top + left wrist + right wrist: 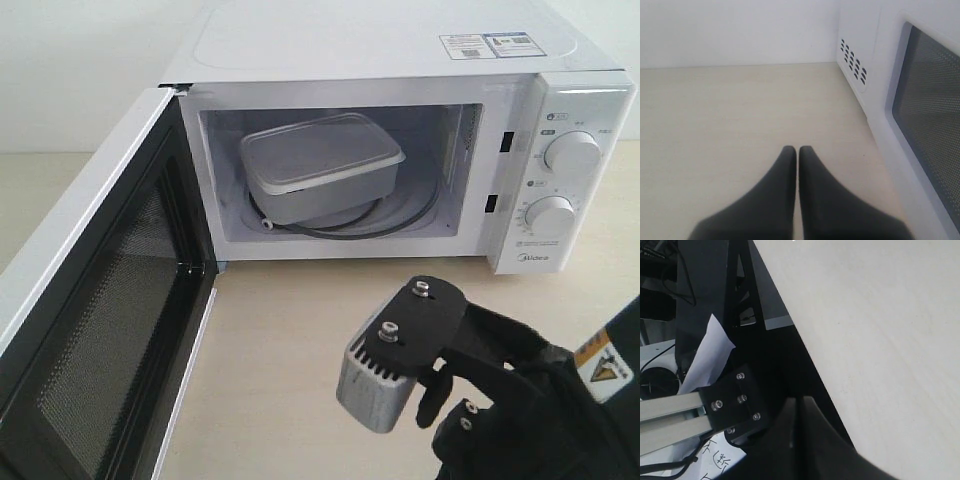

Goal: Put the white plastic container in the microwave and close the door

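closed, both of them: my right claw (801, 400) has its fingertips pressed together on nothing, near the edge of the table (300, 330), and my left claw (797, 148) is pinched together just as empty, low over the tabletop.

first half of the job looks done to me. the white plastic container (320, 165) sits inside the microwave (400, 50), lid on, resting on the glass turntable (410, 215) toward the left and back of the cavity. it lies a little askew to the walls. nothing of it seems to reach past the front opening, so i judge it will not foul the closing.

what is left is the door (90, 300). it stands swung wide out to the left of the cavity, inner frame and mesh window facing the room. my right arm (480, 370) is low in front of the oven, apart from everything. my left wrist view shows the door's outer face just beside my left claw, not touching it as far as i can tell, with the side vents further back. that makes the left claw the one better placed to push the door round until it latches.
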